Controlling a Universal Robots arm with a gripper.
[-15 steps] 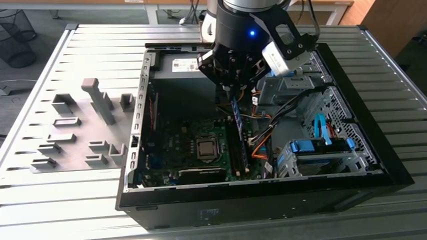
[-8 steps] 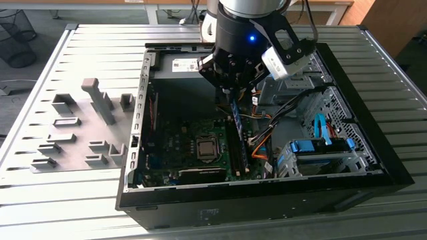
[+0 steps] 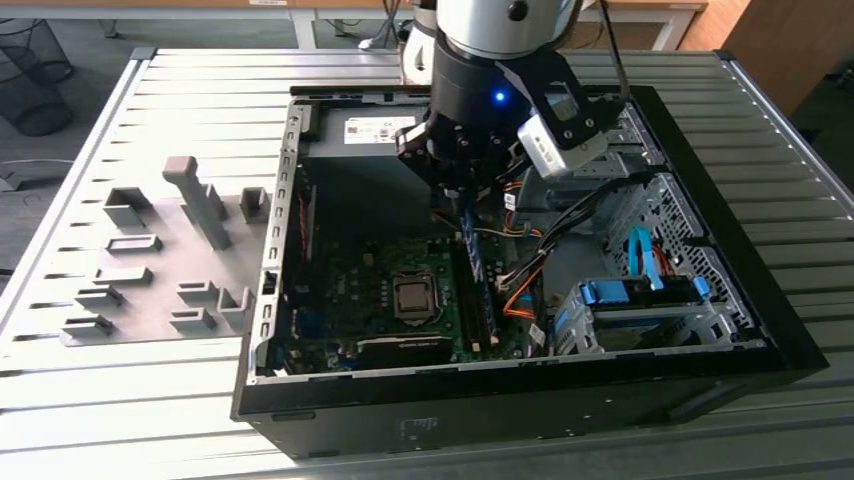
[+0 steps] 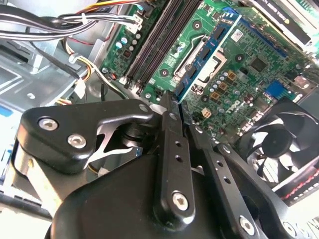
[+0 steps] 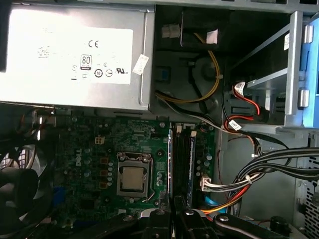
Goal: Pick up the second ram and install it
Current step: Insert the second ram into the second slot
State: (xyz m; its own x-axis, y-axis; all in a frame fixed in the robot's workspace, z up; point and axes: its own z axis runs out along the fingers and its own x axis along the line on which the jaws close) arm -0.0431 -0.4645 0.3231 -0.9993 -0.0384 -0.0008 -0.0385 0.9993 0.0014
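Note:
My gripper (image 3: 467, 212) hangs inside the open computer case (image 3: 747, 330), above the motherboard (image 3: 360, 290). Its fingers are shut on the second ram (image 3: 470, 243), a thin blue-green stick held edge-on and pointing down at the board. In the second wrist view the stick (image 4: 199, 67) runs out from the closed fingertips (image 4: 167, 107) across the board, beside the dark memory slots (image 4: 154, 40). In the first wrist view the ram (image 5: 170, 164) shows as a narrow strip just above the gripper (image 5: 174, 211), alongside the slots (image 5: 185, 164) and close to the processor socket (image 5: 132, 179).
A silver power supply (image 5: 75, 50) fills the case's far end. Bundled cables (image 3: 527, 290) and blue drive-bay clips (image 3: 641, 290) lie on the exterior view's right of the slots. A fan (image 4: 284, 144) sits at the board's edge. A grey fixture plate with blocks (image 3: 160, 270) lies outside the case.

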